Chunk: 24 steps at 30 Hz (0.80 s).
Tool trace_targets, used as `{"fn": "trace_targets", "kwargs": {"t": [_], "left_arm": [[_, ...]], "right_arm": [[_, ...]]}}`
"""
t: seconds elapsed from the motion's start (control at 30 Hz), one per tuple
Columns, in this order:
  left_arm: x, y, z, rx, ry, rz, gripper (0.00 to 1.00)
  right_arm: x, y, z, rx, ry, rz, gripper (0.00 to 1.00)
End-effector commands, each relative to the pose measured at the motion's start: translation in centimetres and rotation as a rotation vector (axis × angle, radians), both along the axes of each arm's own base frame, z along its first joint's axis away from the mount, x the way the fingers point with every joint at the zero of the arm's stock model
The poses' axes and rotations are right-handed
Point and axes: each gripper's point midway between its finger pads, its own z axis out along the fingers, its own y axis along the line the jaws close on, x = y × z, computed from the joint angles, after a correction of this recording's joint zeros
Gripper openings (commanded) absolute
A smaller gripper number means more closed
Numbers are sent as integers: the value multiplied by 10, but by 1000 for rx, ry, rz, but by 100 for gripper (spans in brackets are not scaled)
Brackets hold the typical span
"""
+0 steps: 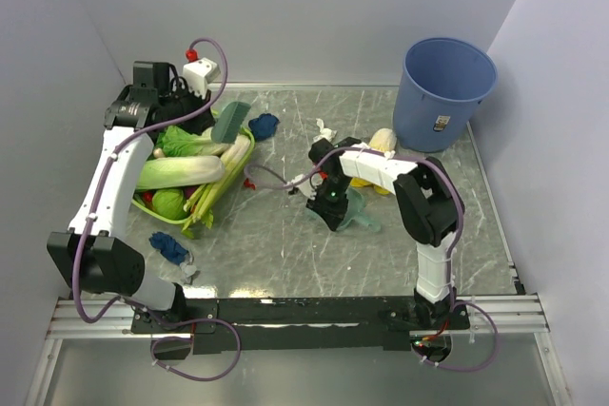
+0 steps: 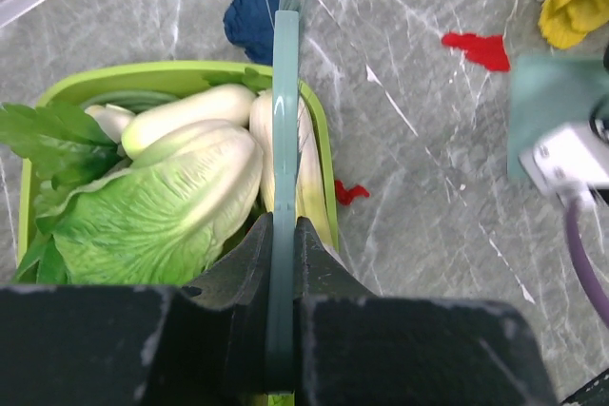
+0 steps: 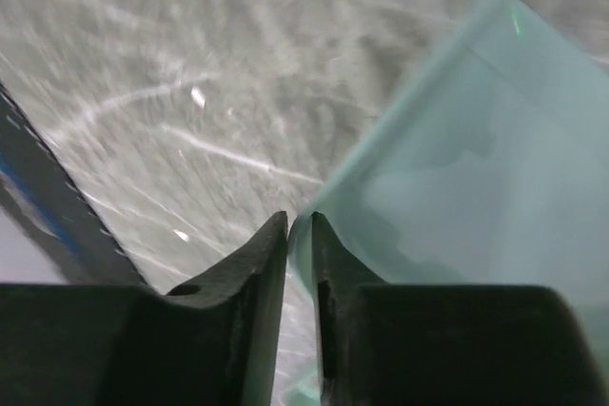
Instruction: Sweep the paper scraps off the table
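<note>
The left gripper [image 2: 283, 225] is clenched on a thin flat teal blade [image 2: 285, 92] above the lime plastic tray [image 2: 171, 71] near the table's [image 1: 285, 254] far-left corner. The right gripper [image 3: 298, 225] grasps the translucent dustpan's [image 3: 476, 187] thin rim mid-table. Crumpled paper scraps [image 2: 255, 11], dark blue, red and white, lie on the glossy marble beside the tray.

Blue plastic bucket [image 1: 428, 116], white label on its side, stands upright in the far right corner. Lime-green plastic tray [image 1: 243, 154] at left, filled with pale-stemmed leafy cabbages [image 1: 181, 171] and a small round green vegetable [image 1: 169, 203]. Dark green flat brush [image 1: 229, 125] is above the tray's far rim. Yellow-and-white crumpled glove [image 1: 383, 143] lies near the bucket's base. Translucent teal plastic dustpan [image 1: 357, 211] lies nearer than that glove, close by. Pale plain walls [image 1: 314, 7] enclose the scene
</note>
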Motion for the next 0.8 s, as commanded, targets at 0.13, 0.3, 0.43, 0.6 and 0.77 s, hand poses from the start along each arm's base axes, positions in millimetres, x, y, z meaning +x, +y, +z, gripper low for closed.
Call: {"fn": "trace_targets", "kwargs": {"t": [0.13, 0.3, 0.43, 0.6, 0.77], "left_arm": [[16, -9, 28, -60, -73, -15, 1], [13, -12, 28, -78, -65, -28, 1], [9, -15, 32, -94, -69, -40, 1], [5, -26, 41, -151, -72, -75, 1], [4, -35, 54, -210, -91, -104, 1]], "right_arm": [[0, -14, 13, 40, -139, 227, 20], [3, -3, 52, 151, -167, 151, 46], [11, -9, 95, 288, -214, -6, 64], [24, -59, 108, 324, -342, -182, 96], [32, -114, 106, 338, -533, -241, 100]]}}
